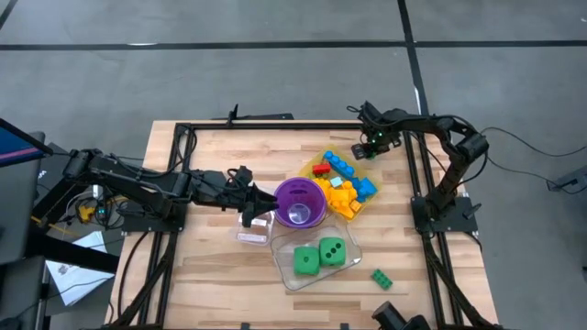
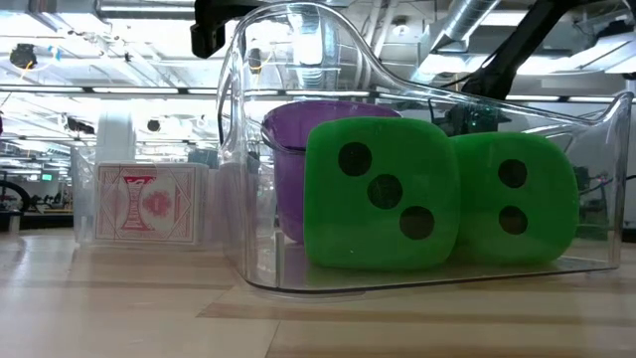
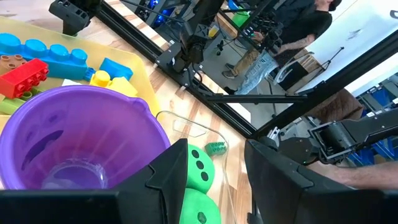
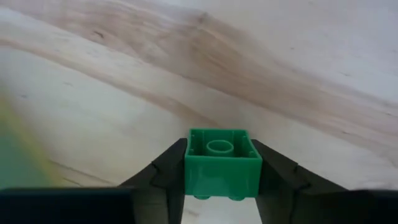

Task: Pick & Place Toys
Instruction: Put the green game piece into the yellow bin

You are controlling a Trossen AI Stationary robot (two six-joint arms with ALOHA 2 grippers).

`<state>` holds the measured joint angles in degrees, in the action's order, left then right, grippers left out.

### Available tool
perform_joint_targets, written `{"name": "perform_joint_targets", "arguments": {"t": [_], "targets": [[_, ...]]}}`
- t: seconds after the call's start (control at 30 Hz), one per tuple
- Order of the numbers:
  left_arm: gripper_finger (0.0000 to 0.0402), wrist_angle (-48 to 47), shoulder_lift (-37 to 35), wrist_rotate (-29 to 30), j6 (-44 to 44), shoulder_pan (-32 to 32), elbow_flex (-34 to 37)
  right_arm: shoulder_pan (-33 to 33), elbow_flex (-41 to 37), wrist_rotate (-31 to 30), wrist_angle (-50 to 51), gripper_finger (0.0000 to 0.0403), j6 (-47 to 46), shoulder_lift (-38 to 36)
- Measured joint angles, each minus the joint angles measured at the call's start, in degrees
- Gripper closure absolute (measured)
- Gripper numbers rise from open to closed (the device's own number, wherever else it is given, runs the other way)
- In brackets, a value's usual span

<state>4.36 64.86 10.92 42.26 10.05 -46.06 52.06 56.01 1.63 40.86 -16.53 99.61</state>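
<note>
One green brick [image 4: 222, 163] sits clamped between the right claw's [image 4: 222, 177] fingers.

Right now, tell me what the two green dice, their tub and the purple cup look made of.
Green dice: soft foam, it seems; matte, faintly grainy faces with rounded corners.
Tub: clear, glossy thin plastic; the room shows through and its rim catches highlights.
Purple cup: smooth, slightly translucent plastic with a soft sheen.
</note>
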Motion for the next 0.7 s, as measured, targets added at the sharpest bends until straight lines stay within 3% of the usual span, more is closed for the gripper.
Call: {"name": "perform_joint_targets", "arguments": {"t": [0.33, 0.5, 0.7], "targets": [[0.0247, 0.0, 0.0, -0.21, 0.02, -0.01, 0.0, -1.04, -0.04, 0.04, 2.06, 0.0265, 0.63, -2.32], [0.0247, 0.0, -0.01, -0.18, 0.03, -0.01, 0.0, -1.12, 0.0, 0.34, 2.47, 0.0268, 0.28, -9.44], [0.0247, 0.0, 0.0, -0.15, 0.04, -0.01, 0.0, -2.31, 0.0, 5.72, 5.51, 0.0268, -0.06, -20.25]]}}
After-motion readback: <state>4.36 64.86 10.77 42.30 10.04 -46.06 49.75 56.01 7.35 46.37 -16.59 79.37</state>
